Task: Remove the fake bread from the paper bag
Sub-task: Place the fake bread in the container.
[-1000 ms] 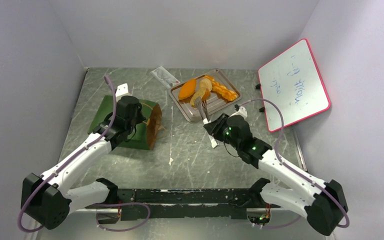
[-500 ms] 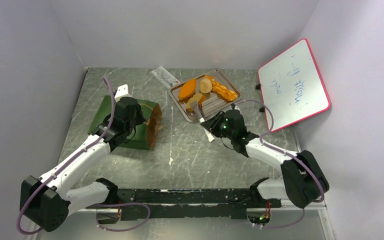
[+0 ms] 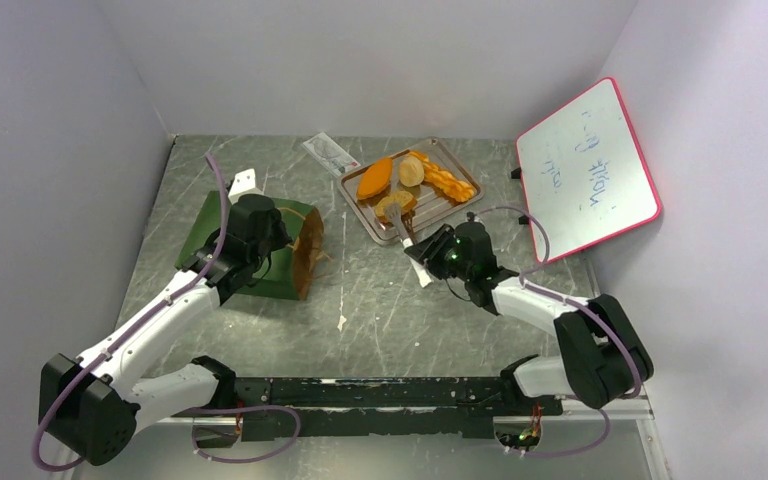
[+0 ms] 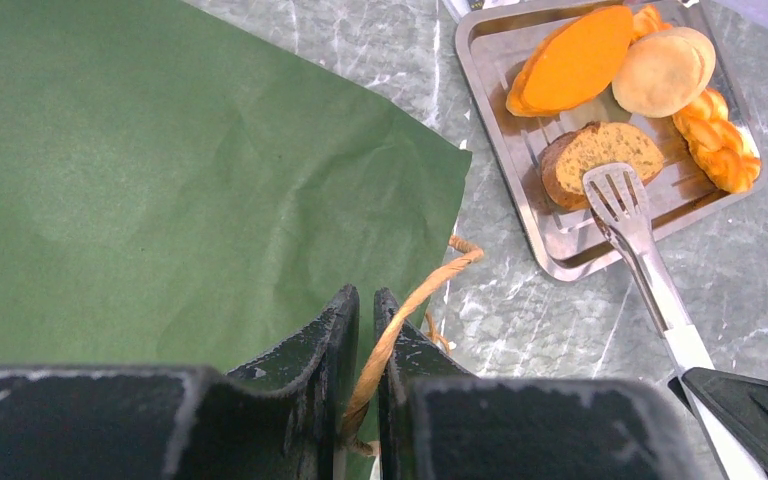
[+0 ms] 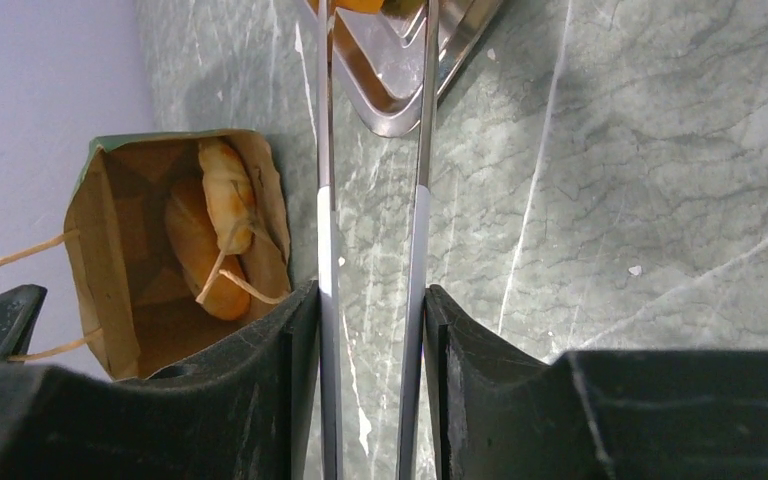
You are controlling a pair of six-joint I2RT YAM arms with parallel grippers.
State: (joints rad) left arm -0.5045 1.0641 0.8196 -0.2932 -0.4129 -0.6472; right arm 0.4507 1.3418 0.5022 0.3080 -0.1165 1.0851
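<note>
Fake bread (image 5: 205, 235), two golden-brown loaves, is seen inside the dark green paper bag (image 4: 160, 180), steadied by the left pincer (image 4: 365, 300) clamped on its tan handle (image 4: 415, 300) for silver tongs (image 5: 422, 150) gripped by the right pincer (image 5: 370, 300).

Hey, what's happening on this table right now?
The left pincer is shut on the handle of the paper bag, which lies on its side. The right pincer holds metal tongs with the tips at the tray, where four bread pieces sit. Two more pieces are inside the bag.
</note>
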